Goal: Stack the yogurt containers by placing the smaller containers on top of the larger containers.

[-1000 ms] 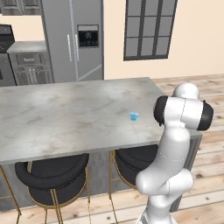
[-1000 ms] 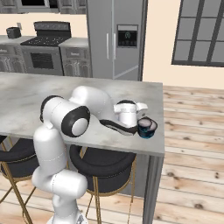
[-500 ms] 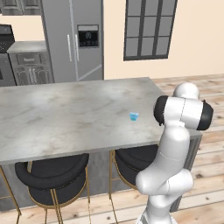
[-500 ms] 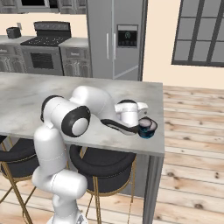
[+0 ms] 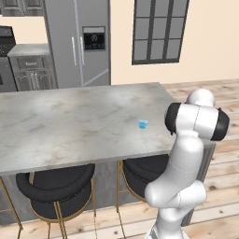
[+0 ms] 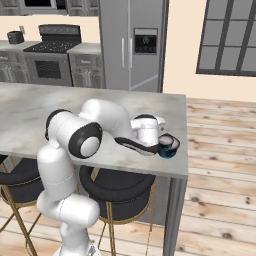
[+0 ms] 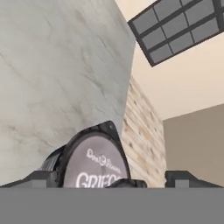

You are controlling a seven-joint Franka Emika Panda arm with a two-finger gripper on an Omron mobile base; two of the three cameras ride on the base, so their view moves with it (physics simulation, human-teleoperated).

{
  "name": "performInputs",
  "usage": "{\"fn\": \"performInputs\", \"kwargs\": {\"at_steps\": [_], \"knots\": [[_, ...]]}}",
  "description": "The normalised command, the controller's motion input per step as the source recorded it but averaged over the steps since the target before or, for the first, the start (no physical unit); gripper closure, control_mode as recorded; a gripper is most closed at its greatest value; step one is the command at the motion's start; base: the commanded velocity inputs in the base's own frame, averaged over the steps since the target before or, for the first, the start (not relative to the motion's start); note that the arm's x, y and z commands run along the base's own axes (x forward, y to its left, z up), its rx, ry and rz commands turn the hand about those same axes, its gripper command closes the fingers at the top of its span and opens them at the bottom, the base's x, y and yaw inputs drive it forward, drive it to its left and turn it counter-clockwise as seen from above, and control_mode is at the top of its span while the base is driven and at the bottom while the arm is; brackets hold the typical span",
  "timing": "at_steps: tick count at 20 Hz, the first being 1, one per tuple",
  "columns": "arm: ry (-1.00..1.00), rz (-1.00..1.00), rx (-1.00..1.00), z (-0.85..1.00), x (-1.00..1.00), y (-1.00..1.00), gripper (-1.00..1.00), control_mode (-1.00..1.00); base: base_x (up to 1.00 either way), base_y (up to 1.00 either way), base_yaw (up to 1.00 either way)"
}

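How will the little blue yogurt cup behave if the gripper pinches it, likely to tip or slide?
The light-blue cup looks tiny and translucent, so it is probably light and thin-walled; a hard pinch may dent it. It stands alone on the smooth marble-look counter, so a nudge would likely slide it. Its squat shape suggests tipping is less likely.

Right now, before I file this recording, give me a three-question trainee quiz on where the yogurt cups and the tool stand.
1. True or false: the light-blue yogurt cup sits on top of the dark yogurt cup.
2. The dark yogurt cup stands: A) in the middle of the counter; B) near the counter's end edge; C) on a stool.
3. Is the tool clamped on the dark yogurt cup?
Key: 1 false; 2 B; 3 no, its tips stand wide on either side.
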Motion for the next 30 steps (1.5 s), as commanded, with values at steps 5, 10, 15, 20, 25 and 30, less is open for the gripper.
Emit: {"fn": "performInputs", "kwargs": {"at_steps": [5, 10, 15, 20, 25, 30], "knots": [[0.08, 0.13, 0.00, 0.37, 0.00, 0.30, -1.00, -1.00, 0.00, 0.00, 0.00], [0.08, 0.14, 0.00, 0.44, 0.00, 0.42, -1.00, -1.00, 0.00, 0.00, 0.00], [0.09, 0.11, 0.00, 0.35, 0.00, 0.50, -1.00, -1.00, 0.00, 0.00, 0.00], [0.09, 0.06, 0.00, 0.40, 0.00, 0.49, -1.00, -1.00, 0.00, 0.00, 0.00], [0.23, 0.14, 0.00, 0.55, 0.00, 0.43, -1.00, -1.00, 0.00, 0.00, 0.00], [0.13, 0.06, -0.04, 0.79, 0.00, 0.37, -1.00, -1.00, 0.00, 0.00, 0.00]]}}
